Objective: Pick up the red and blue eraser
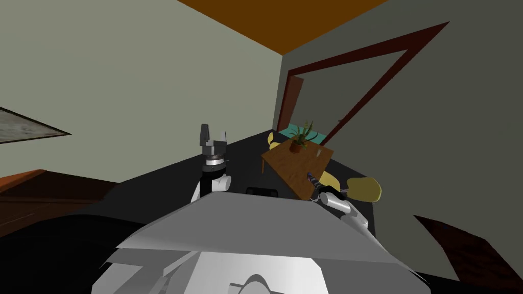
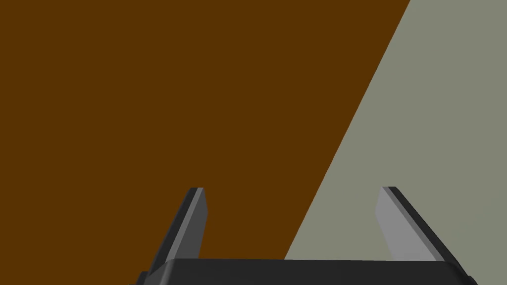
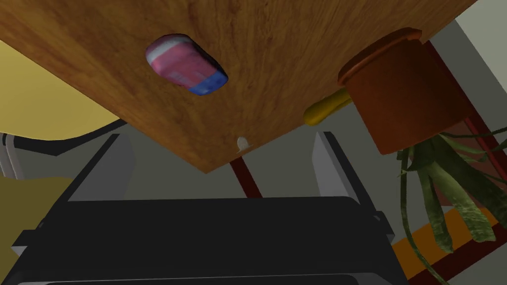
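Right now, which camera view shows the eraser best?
The right wrist view: the eraser lies large on the table, pink-red with a blue end, just beyond the open right gripper. In the head view it is a tiny speck near the table's near edge. The left gripper, raised and open, points away from it.

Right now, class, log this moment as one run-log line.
right jaws: open, short of eraser, not touching | eraser: on wooden table | left jaws: open, raised

Left claw (image 2: pixel 293 193) has its two fingers spread well apart.
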Motion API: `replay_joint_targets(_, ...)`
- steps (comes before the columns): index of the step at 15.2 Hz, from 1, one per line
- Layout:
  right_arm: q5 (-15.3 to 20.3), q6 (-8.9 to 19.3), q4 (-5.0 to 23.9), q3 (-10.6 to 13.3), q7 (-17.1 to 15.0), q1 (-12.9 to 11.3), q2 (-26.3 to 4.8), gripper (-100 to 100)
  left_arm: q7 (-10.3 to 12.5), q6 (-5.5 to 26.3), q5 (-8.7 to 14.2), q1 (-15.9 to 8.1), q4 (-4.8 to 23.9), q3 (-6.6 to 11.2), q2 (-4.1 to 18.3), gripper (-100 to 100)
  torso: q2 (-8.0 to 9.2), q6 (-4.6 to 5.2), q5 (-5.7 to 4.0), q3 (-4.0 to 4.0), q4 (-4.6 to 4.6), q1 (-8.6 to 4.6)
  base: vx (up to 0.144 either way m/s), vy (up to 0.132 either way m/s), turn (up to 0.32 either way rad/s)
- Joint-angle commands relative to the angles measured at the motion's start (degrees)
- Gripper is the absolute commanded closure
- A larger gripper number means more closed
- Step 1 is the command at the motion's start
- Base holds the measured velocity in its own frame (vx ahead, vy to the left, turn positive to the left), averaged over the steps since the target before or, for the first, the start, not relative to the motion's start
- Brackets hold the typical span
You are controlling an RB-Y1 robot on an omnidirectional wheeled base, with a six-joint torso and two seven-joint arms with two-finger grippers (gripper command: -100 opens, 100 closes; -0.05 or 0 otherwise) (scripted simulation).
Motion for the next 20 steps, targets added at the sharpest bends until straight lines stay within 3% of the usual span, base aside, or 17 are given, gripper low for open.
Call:
replay_joint_targets(1, -2.1, 2.9, 2.9, -0.2, 2.9, -1.1, -1.6, -100, 0.0, 0.0, 0.0, 0.0, 0.0, 0.00, 0.0, 0, 0.00, 0.00, 0.00, 0.00, 0.00, 0.00, 0.015, 0.002, 0.362)
replay_joint_targets(3, -2.1, 3.2, 4.3, -0.2, 4.2, -1.1, -1.6, -100, 0.0, 0.0, 0.0, 0.0, 0.0, 0.00, 0.0, 0, -0.03, -0.01, 0.00, -0.02, 0.00, -0.02, 0.017, -0.008, 0.176)
replay_joint_targets(4, -3.7, 5.1, 6.3, -0.3, 6.2, -1.8, -2.6, -100, 0.0, 0.0, 0.0, 0.0, 0.0, 0.01, 0.0, 0, -0.02, 0.04, 0.00, -0.01, -0.01, -0.04, 0.015, -0.001, 0.170)
replay_joint_targets(6, -3.7, 5.1, 7.3, -0.3, 6.9, -1.8, -2.6, -100, 0.0, 0.0, 0.0, 0.0, 0.0, 0.00, 0.0, 0, -0.02, 0.01, 0.00, -0.01, 0.00, -0.02, 0.014, -0.003, 0.150)
replay_joint_targets(7, -5.2, 7.0, 8.9, -0.3, 8.9, -2.5, -3.6, -100, 0.0, 0.0, 0.0, 0.0, 0.0, 0.00, 0.0, 0, -0.01, 0.03, 0.00, -0.01, 0.00, -0.02, 0.012, 0.000, 0.236)
replay_joint_targets(9, -5.2, 7.0, 10.3, -0.3, 9.5, -2.5, -3.6, -100, 0.0, 0.0, 0.0, 0.0, 0.0, 0.00, 0.0, 0, -0.02, -0.01, 0.00, -0.01, 0.00, -0.02, 0.014, -0.009, 0.158)
replay_joint_targets(10, -6.6, 8.8, 11.9, -0.4, 11.7, -3.2, -4.6, -100, 0.0, 0.0, 0.0, 0.0, 0.0, 0.01, 0.0, 0, -0.01, 0.04, -0.01, -0.01, -0.01, -0.03, 0.014, -0.006, 0.205)
replay_joint_targets(12, -6.6, 8.8, 13.2, -0.4, 12.1, -3.2, -4.6, -100, 0.0, 0.0, 0.0, 0.0, 0.0, 0.00, 0.0, 0, -0.02, 0.01, 0.00, -0.01, 0.00, -0.03, 0.016, -0.010, 0.149)
replay_joint_targets(15, -9.3, 12.2, 18.0, -0.5, 16.4, -4.5, -6.3, -100, 0.0, 0.0, 0.0, 0.0, 0.0, 0.00, 0.0, 0, -0.03, -0.02, -0.01, -0.02, 0.00, -0.03, 0.016, -0.009, 0.224)
replay_joint_targets(17, -9.3, 12.2, 18.6, -0.5, 17.0, -4.5, -6.3, -100, 0.0, 0.0, 0.0, 0.0, 0.0, 0.00, 0.0, 0, -0.04, 0.01, 0.00, -0.02, -0.01, -0.05, 0.019, -0.016, 0.146)
replay_joint_targets(20, -11.8, 15.2, 22.7, -0.6, 21.0, -5.6, -7.9, -100, 0.0, 0.0, 0.0, 0.0, 0.0, 0.00, 0.0, 0, -0.04, 0.00, 0.00, -0.02, 0.00, -0.04, 0.018, -0.012, 0.206)
